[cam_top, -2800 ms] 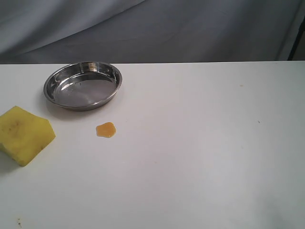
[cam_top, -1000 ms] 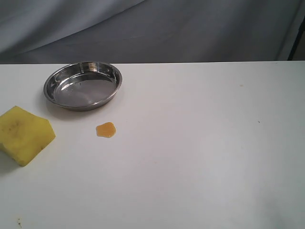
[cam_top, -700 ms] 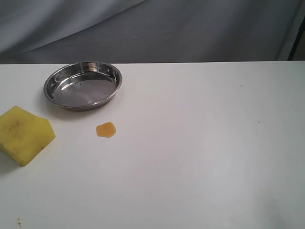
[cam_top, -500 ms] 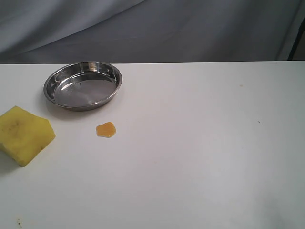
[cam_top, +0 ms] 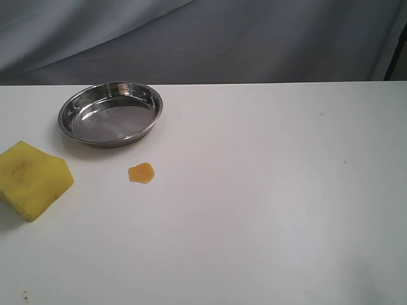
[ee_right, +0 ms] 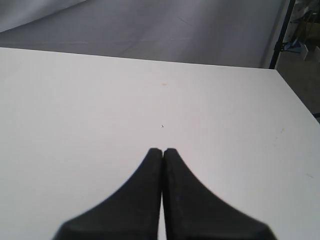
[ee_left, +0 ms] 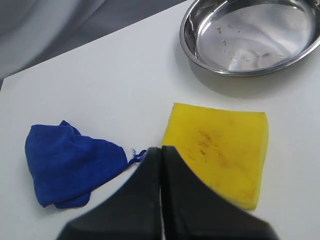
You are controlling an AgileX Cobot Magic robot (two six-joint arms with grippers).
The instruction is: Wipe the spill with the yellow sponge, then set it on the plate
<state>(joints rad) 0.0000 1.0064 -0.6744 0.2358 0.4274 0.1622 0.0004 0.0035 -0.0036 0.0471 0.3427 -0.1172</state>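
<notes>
1. White and matte, the counter (cam_top: 267, 210) fills most of the exterior view, with a few tiny dark specks on it.
2. Behind the counter hangs a creased grey cloth backdrop (cam_top: 254, 38); a dark pole (cam_top: 397, 51) stands at the far right edge.
3. The yellow sponge (cam_top: 33, 180) lies flat on the counter at the left edge of the exterior view. It is a thick foam block with faint brownish specks on its top face.
4. The plate (cam_top: 62, 117), shiny steel with a sloping rim, sits behind the sponge and apart from it. Its flat bottom carries small smears.
5. The spill (cam_top: 141, 173), a small amber puddle with an uneven outline, lies just in front of the plate, apart from it and to the right of the sponge.
6. A crumpled blue cloth (ee_left: 70, 162) lies beside the sponge in the left wrist view.
7. The left hand (ee_left: 161, 150) has its black fingers pressed together on nothing, its tips showing between cloth and sponge.
8. The right hand (ee_right: 163, 151) is likewise closed and empty, over bare counter.
</notes>
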